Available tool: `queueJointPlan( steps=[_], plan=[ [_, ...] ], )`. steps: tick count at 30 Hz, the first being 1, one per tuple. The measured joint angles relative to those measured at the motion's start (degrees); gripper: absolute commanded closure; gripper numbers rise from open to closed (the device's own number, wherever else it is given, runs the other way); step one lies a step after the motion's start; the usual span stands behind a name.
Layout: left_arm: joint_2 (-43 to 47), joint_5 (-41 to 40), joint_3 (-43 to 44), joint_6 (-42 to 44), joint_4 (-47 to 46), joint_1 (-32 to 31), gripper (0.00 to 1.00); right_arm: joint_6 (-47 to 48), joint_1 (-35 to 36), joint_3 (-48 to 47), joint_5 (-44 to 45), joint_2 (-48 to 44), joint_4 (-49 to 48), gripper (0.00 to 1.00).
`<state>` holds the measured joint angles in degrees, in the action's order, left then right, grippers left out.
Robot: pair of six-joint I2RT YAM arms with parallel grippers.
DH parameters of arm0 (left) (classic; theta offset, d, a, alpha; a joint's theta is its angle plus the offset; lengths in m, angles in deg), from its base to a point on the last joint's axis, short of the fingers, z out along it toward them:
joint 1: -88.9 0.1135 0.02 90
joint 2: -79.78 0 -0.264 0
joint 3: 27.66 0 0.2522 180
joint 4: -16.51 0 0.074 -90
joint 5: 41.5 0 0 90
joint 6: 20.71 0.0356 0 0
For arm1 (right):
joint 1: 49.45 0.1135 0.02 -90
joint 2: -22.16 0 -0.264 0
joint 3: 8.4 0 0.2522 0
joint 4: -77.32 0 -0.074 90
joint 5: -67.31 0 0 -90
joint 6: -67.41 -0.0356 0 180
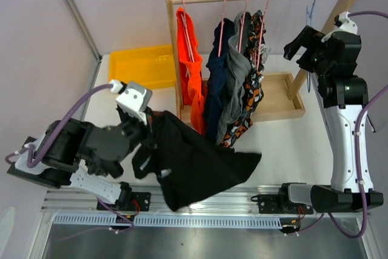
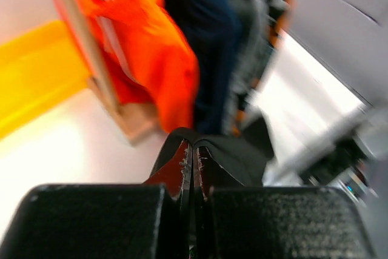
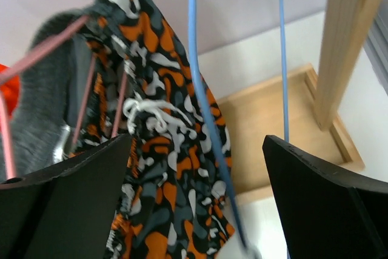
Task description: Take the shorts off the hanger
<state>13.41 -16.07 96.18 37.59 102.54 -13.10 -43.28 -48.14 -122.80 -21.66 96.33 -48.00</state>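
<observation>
The left fingers clamped the black shorts, draped rightward over the worktop; the right fingers, apart, faced the patterned shorts.

Table: white, flat top with a matte look.
Far left: yellow bin, shallow and rectangular, resting on the top just beside the rack's left post.
Far middle: wooden rack base, a shallow tray standing on the top, right of the bin.
Near middle: black shorts, spread and crumpled, one corner reaching over the front edge.
Near edge: aluminium rail.
</observation>
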Motion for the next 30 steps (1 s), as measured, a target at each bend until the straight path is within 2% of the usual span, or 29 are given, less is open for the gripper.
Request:
queueJointPlan(
  steps=[7,14,19,25,30],
  plan=[
    [2.6,2.7,0.1,19.0,-11.4,20.1,1.00,1.1,-1.9,6.5,0.2,-5.7,2.0,0.01],
    [2.7,10.0,2.7,28.9,-17.9,43.2,1.00,1.3,-3.1,10.9,0.8,-10.6,1.9,0.00],
    [-4.3,15.6,15.0,33.8,-22.4,57.5,1.00,1.2,-3.5,14.3,0.3,-12.0,1.2,0.01],
    [-15.9,29.2,26.0,34.1,-31.6,79.4,1.00,0.7,-4.2,19.6,-2.1,-13.2,0.3,0.01],
    [-26.8,40.3,27.4,33.2,-44.8,87.8,1.00,-0.3,-3.9,22.7,-5.0,-14.5,-0.5,0.01]
  ],
)
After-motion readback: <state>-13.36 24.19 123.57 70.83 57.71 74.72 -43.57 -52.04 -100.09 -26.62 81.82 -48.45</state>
